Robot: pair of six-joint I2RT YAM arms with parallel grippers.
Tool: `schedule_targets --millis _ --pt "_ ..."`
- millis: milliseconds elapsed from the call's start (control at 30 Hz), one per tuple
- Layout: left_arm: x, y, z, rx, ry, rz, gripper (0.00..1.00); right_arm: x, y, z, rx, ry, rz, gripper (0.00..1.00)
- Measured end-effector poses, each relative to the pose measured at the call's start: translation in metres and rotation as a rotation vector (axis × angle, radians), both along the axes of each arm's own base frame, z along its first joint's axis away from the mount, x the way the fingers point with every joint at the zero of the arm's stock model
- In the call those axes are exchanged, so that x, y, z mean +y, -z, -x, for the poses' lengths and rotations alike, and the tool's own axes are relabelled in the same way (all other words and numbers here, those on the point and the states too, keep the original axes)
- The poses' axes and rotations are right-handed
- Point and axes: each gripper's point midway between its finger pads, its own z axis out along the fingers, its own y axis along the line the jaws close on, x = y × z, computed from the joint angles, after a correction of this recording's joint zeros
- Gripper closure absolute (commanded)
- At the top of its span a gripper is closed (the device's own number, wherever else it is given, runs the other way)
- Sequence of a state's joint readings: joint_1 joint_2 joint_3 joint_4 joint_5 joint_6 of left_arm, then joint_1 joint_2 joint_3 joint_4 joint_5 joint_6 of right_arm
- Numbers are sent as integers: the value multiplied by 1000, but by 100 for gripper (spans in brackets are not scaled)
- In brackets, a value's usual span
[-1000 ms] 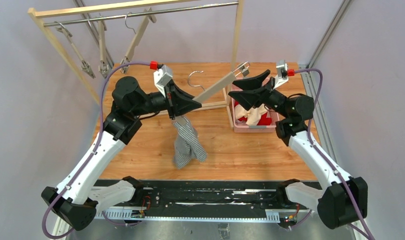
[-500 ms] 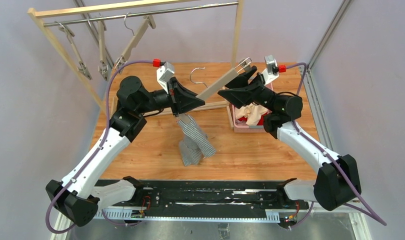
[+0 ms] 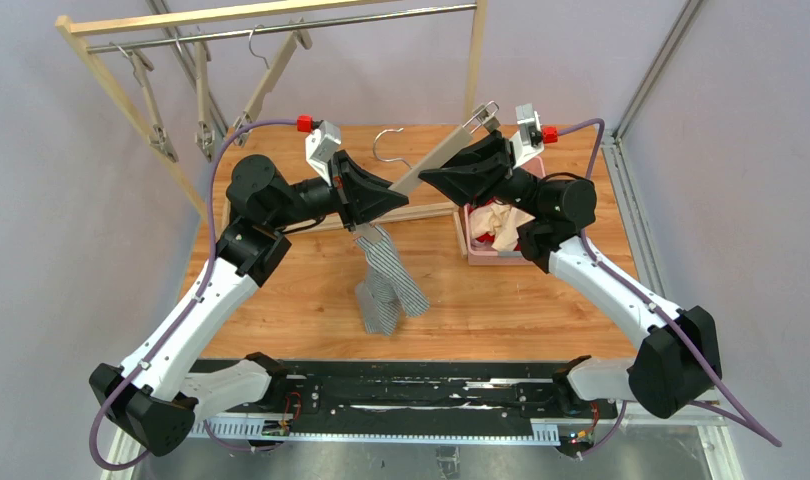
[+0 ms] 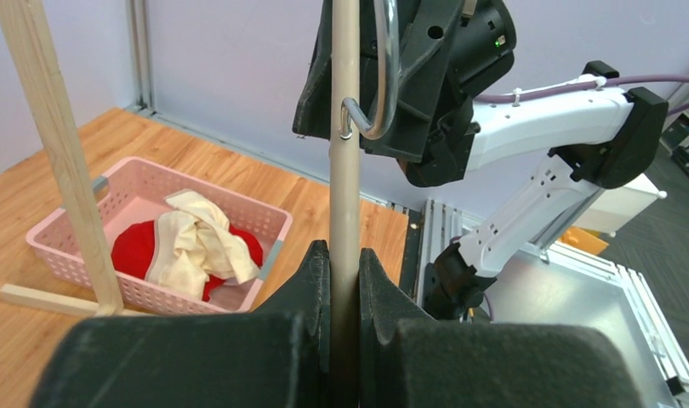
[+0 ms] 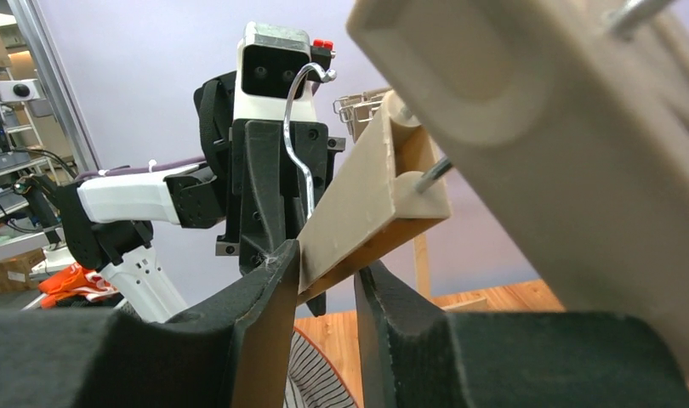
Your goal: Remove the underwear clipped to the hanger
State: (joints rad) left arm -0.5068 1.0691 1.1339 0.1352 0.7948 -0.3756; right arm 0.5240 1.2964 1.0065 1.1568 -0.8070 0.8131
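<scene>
Directly beneath the left pincer [image 3: 389, 203], pinstriped boxers [image 3: 386, 285] on the hanger [image 3: 436, 162].

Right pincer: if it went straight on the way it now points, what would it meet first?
The hanger: its wooden bar lies between the fingertips of the right pincer. Just beyond, likely the left pincer, clamped on the same bar; depth is unclear.

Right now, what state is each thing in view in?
clip hanger: off the rack, tilted in mid-air.
pinstriped boxers: clipped to the hanger, hanging down.
red boxers: unclipped, in the pink basket.
cream boxers: unclipped, lying on the red pair.
left fingers: shut on the hanger bar.
right fingers: astride the bar; clamped or not, cannot tell.
rack hangers: on the rail, empty.
</scene>
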Motion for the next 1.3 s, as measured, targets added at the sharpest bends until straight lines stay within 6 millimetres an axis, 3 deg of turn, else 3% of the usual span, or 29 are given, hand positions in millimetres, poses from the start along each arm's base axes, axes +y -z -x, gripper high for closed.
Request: schedule_targets --millis 167,367,600,633,733,767,933,1000,1100,1233,1300 --pt "2 -6 3 -11 1 26 100 3 -10 1 -29 -7 -15 74" --pt "3 -19 6 -50 -1 65 100 6 -25 6 -67 -32 -43 99" --pt "4 -22 7 -63 2 85 100 9 -32 9 -88 -57 -73 99" --pt "4 -22 7 -65 2 86 100 9 -32 10 -88 -59 -75 94" --pt "4 -23 8 -68 3 89 100 9 -32 11 -90 -65 -80 59" --pt "4 -24 9 -70 5 89 100 9 -33 11 -93 -65 -82 54" --pt "3 -20 10 -62 12 84 100 11 -36 12 -95 -65 -110 51" --pt "4 -20 11 -63 12 85 100 12 -36 12 -96 -64 -114 56" --pt "5 -20 14 -66 13 87 100 13 -37 13 -96 -66 -117 96" --pt "8 -22 14 -85 4 89 99 16 -38 18 -74 -91 -115 100" --pt "8 -22 15 -86 2 90 88 17 -39 18 -69 -92 -111 100"
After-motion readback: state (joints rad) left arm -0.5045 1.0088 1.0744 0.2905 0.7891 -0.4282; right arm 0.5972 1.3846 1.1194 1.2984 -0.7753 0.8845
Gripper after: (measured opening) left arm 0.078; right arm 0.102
